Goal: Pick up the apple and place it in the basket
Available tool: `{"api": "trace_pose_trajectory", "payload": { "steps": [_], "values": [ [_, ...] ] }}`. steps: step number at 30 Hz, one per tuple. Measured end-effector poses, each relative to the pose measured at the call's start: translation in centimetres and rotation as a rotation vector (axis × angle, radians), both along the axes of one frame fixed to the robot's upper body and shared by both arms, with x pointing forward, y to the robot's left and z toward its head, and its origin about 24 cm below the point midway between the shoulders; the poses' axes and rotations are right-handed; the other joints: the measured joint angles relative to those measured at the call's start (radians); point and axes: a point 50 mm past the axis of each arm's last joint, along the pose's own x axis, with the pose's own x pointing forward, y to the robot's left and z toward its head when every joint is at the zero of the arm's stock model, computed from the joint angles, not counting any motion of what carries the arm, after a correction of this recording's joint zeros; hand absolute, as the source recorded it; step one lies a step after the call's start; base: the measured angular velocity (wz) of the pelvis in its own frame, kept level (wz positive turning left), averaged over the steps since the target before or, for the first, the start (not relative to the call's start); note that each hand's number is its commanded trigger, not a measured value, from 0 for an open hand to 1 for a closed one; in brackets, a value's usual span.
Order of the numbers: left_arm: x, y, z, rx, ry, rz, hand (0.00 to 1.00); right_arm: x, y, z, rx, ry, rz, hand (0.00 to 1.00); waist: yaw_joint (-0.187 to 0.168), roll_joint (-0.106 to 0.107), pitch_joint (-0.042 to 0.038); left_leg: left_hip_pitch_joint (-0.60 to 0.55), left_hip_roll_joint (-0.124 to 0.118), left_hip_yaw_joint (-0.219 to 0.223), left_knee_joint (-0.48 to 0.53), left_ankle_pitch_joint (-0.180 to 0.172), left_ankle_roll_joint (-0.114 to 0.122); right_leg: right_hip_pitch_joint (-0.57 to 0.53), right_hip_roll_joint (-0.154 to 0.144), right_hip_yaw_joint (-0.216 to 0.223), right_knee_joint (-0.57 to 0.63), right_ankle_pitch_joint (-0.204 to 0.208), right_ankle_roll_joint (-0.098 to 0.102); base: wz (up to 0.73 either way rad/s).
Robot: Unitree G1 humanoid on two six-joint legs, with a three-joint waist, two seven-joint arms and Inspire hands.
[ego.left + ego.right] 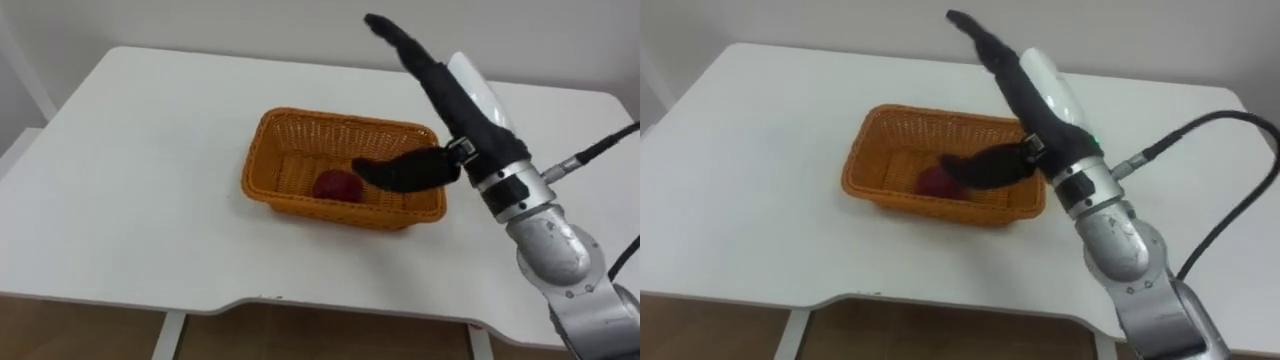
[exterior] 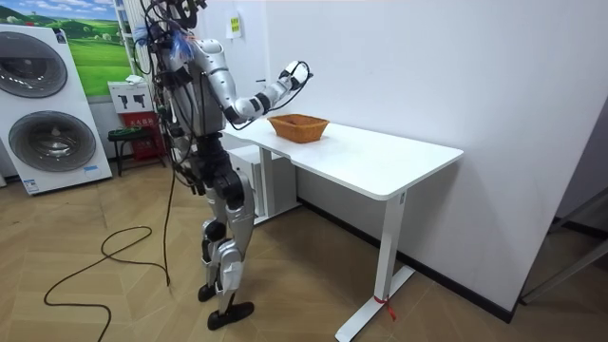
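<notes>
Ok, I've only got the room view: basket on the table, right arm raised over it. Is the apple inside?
Observer: Yes, the apple lies in the basket, near its front wall.
Operator: Is the right hand holding it?
Observer: No. The right hand is open above the basket's right end, its fingers straight and pointing away from the robot.
Operator: Anything near the apple?
Observer: The thumb is in the air well above the basket, its tip seen just right of the apple. They do not touch.
</notes>
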Motion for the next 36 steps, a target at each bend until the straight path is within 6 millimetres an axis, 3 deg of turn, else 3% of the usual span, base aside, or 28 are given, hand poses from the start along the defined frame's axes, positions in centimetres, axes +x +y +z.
{"api": "trace_pose_trajectory", "payload": {
  "steps": [5, 8, 10, 12, 16, 18, 21, 22, 25, 26, 27, 29, 32, 36],
  "values": [
    [-2.3, 0.5, 0.2, 0.032, 0.015, 0.08, 0.0, -1.1, -6.9, 2.5, 0.189, -0.224, -0.364, 0.0, -0.046, 0.011, -0.0075, 0.016, 0.002, 0.021, -0.001, 0.0, 0.0, 0.014, 0.002, 0.015, 0.0, 0.0, 0.0, -0.06],
    [-3.3, 0.9, 0.4, 0.064, 0.013, 0.135, 0.0, -2.4, -10.0, 2.4, 0.24, -0.287, -0.556, 0.0, -0.071, 0.012, -0.0102, 0.027, 0.003, 0.02, -0.01, 0.0, 0.0, 0.014, 0.004, 0.018, 0.0, 0.0, 0.0, -0.06],
    [-3.9, 1.2, 0.6, 0.092, 0.01, 0.185, 0.0, -4.1, -13.3, 1.9, 0.322, -0.338, -0.762, 0.0, -0.094, 0.01, -0.0105, 0.026, 0.003, 0.021, -0.015, 0.0, 0.0, 0.013, 0.005, 0.023, 0.0, 0.0, 0.0, -0.07],
    [-4.2, 1.4, 0.7, 0.099, 0.009, 0.207, 0.0, -5.8, -15.3, 1.5, 0.39, -0.385, -0.908, 0.0, -0.102, 0.01, -0.0167, 0.02, 0.002, 0.024, -0.014, 0.0, 0.0, 0.004, 0.006, 0.025, 0.0, 0.0, 0.0, -0.07],
    [-4.4, 1.8, 0.9, 0.126, -0.003, 0.231, 0.0, -9.1, -19.3, -1.1, 0.587, -0.397, -1.215, 0.0, -0.129, 0.006, -0.0187, 0.022, 0.003, 0.036, -0.015, 0.0, 0.0, -0.001, 0.006, 0.035, 0.003, 0.0, 0.0, -0.08],
    [-4.3, 1.8, 1.0, 0.129, -0.011, 0.232, 0.0, -10.4, -20.3, -2.7, 0.657, -0.358, -1.315, 0.0, -0.131, 0.006, -0.0182, 0.019, 0.005, 0.05, -0.014, 0.0, 0.0, -0.005, 0.007, 0.049, 0.002, 0.0, 0.0, -0.17],
    [-3.6, 1.9, 1.1, 0.14, -0.025, 0.236, 0.0, -12.1, -21.8, -6.9, 0.773, -0.2, -1.491, 0.0, -0.154, 0.001, -0.0193, 0.006, 0.006, 0.053, -0.013, -0.001, 0.001, -0.02, 0.008, 0.054, 0.001, 0.001, -0.001, -0.04],
    [-3.3, 2.0, 1.1, 0.145, -0.031, 0.236, 0.0, -13.6, -22.3, -9.2, 0.791, -0.099, -1.58, 0.0, -0.152, -0.001, -0.0205, 0.008, 0.005, 0.053, -0.014, -0.001, 0.001, -0.016, 0.01, 0.062, 0.002, 0.002, -0.001, 0.0],
    [-3.1, 2.0, 1.1, 0.157, -0.023, 0.24, 0.0, -17.7, -21.9, -16.0, 0.79, 0.247, -1.807, 0.0, -0.148, -0.006, -0.0242, 0.01, 0.006, 0.054, -0.014, -0.001, 0.001, -0.015, 0.008, 0.064, 0.001, 0.002, 0.0, 0.0],
    [-3.1, 1.9, 1.0, 0.154, -0.014, 0.245, 0.0, -19.5, -21.0, -18.5, 0.806, 0.399, -1.867, 0.0, -0.149, -0.006, -0.0244, 0.01, 0.006, 0.054, -0.017, -0.001, 0.001, -0.016, 0.008, 0.064, 0.001, 0.002, 0.0, -0.03],
    [-3.1, 1.8, 1.0, 0.152, -0.009, 0.246, 0.0, -20.4, -20.5, -19.6, 0.813, 0.471, -1.895, 0.0, -0.147, -0.002, -0.0228, 0.01, 0.006, 0.054, -0.018, -0.001, 0.001, -0.016, 0.008, 0.064, 0.001, 0.002, 0.0, 0.0],
    [-3.0, 1.4, 0.8, 0.143, -0.001, 0.252, 0.0, -24.1, -17.8, -23.4, 0.825, 0.763, -1.961, 0.0, -0.144, 0.001, -0.0234, 0.013, 0.006, 0.053, -0.021, -0.001, 0.0, -0.015, 0.009, 0.064, 0.0, 0.002, 0.0, 0.0],
    [-3.0, 1.0, 0.6, 0.129, 0.013, 0.251, 0.0, -26.8, -14.5, -26.0, 0.819, 1.052, -1.915, 0.0, -0.139, 0.013, -0.0156, 0.01, 0.008, 0.063, -0.021, -0.002, 0.0, -0.022, 0.009, 0.072, 0.003, 0.001, -0.001, -0.07],
    [-3.0, 0.7, 0.5, 0.102, 0.022, 0.248, 0.0, -28.1, -12.4, -27.5, 0.696, 1.33, -1.713, 0.0, -0.117, 0.019, -0.0111, 0.011, 0.01, 0.075, -0.025, -0.004, 0.001, -0.028, 0.01, 0.077, 0.001, 0.001, -0.001, -0.12]
  ]
}}
